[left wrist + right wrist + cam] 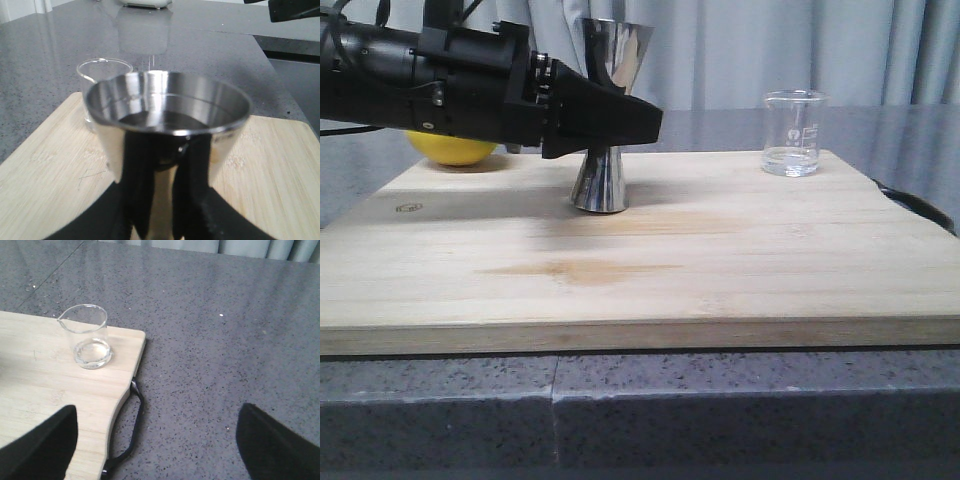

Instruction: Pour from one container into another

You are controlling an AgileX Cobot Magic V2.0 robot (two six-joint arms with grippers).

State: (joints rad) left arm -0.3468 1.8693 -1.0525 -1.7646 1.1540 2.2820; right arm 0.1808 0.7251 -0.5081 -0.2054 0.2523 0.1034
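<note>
Jigger [605, 120]: stood upright on the wooden board [650, 270], left of centre towards the rear; steel, hourglass form, wide cup uppermost.
Left hand [620, 125]: reached in horizontally from the left at waist height; fingers [137, 200] closed either side of the jigger's narrow waist, gripping it. Base seen resting on the board.
Jigger interior: in the left wrist view, bright inner wall with a dark reflective bottom; whether it held liquid could not be told.
Beaker [793, 133]: stood upright near the board's rear right corner, well apart from the jigger; clear glass, white markings, shallow layer of clear liquid at the bottom. Pouring lip [62, 320] noted in the right wrist view.
Right hand [157, 440]: open, fingers spread wide, above the board's right edge and the grey worktop [225, 340]; not touching the beaker.
Other items: yellow rounded object [450, 148] behind the left arm, at the rear left of the board; black loop [131, 435] beside the board's right edge.
</note>
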